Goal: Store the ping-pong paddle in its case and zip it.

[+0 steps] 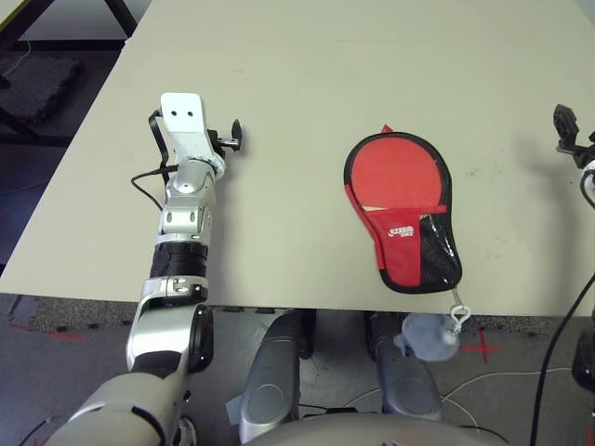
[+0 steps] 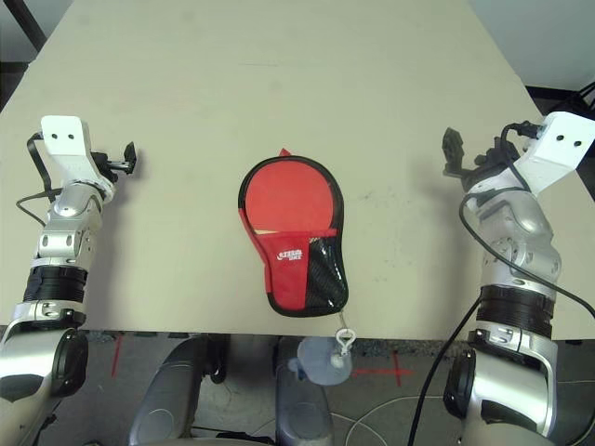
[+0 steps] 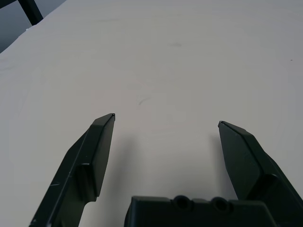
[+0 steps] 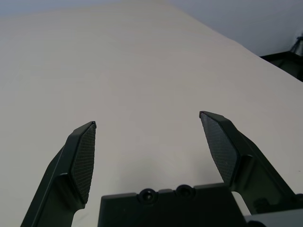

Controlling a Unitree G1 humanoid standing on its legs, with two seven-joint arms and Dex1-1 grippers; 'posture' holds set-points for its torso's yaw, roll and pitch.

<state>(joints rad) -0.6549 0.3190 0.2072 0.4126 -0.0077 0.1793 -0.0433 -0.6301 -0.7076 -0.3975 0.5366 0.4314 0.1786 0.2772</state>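
Honestly, this looks basically done. The grey-blue pom-pom (image 2: 321, 360) dangles off the near edge of the tabletop (image 2: 279, 84). Right behind it lies the case (image 2: 296, 237), with the ping-pong paddle's red face showing above the pocket. Further back, left end effector (image 2: 128, 159) and right end effector (image 2: 453, 150) are both spread, empty, well apart from it.

Fabric case (image 2: 292, 242) with mesh pocket, matt table (image 2: 279, 102).

Paddle (image 2: 265, 229) partly hidden inside case (image 2: 296, 237); red face and sliver of wood visible; logo unreadable.
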